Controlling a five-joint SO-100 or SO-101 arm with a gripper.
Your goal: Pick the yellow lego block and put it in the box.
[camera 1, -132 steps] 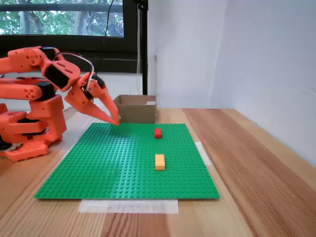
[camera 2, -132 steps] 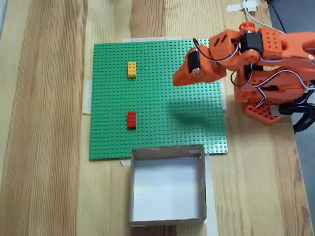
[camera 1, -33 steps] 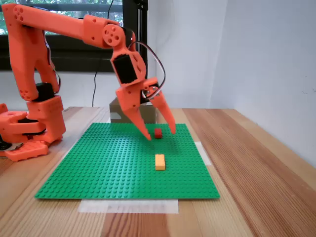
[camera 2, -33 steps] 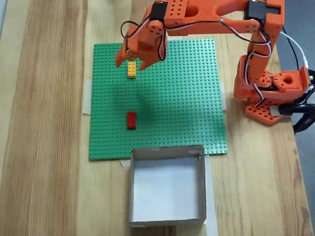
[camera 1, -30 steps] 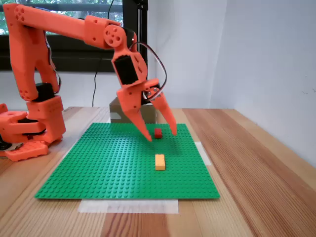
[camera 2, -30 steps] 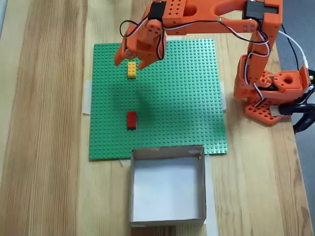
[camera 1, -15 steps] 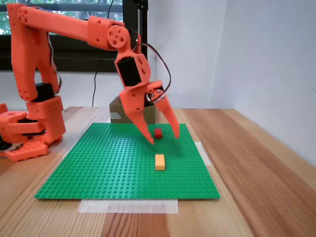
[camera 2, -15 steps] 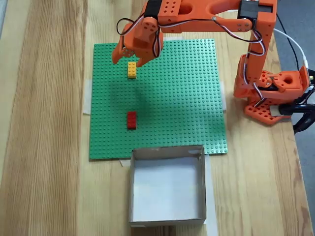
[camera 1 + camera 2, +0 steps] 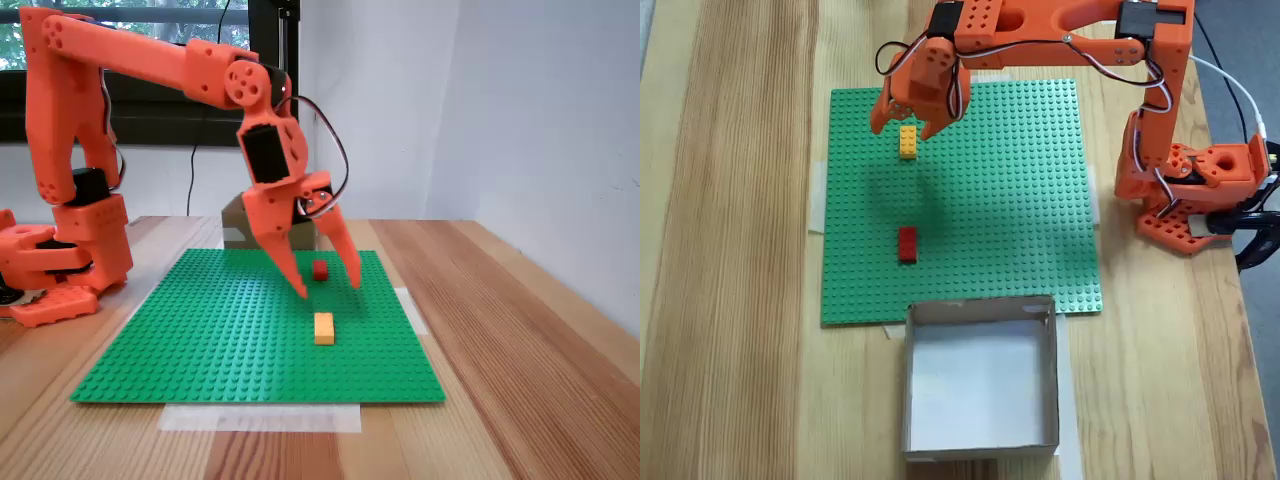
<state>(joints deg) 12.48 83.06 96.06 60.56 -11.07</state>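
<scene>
Wooden tabletop (image 9: pixel 520 330), pale planks running away from the low front camera, white wall to the right, dark-framed window behind. Nearest the front camera: strip of white tape (image 9: pixel 260 417) along the near edge of a green studded baseplate (image 9: pixel 200 340), which lies flat and taped to the table; seen from above in the other fixed view (image 9: pixel 1020 200). Yellow lego block (image 9: pixel 324 327): lying flat on the baseplate, toward its near right part in the front view; in a fixed view from above (image 9: pixel 908 141) it sits near the baseplate's upper left corner. Gripper (image 9: pixel 330 287): orange, two fingers pointing down, spread wide with nothing between them, tips above the baseplate just behind the yellow block; from above (image 9: pixel 901 126) the fingers straddle the end of the block, whether touching cannot be told. Red brick (image 9: pixel 320 270): small, farther back on the baseplate, well apart from the yellow block; from above (image 9: pixel 907 244). Arm base (image 9: pixel 60 270): orange, standing on the table at the left of the baseplate in the front view. Box (image 9: pixel 232 228): brown cardboard, beyond the baseplate's far edge, partly hidden by the arm; from above (image 9: pixel 980 305) open-topped, pale inside, holding nothing.
</scene>
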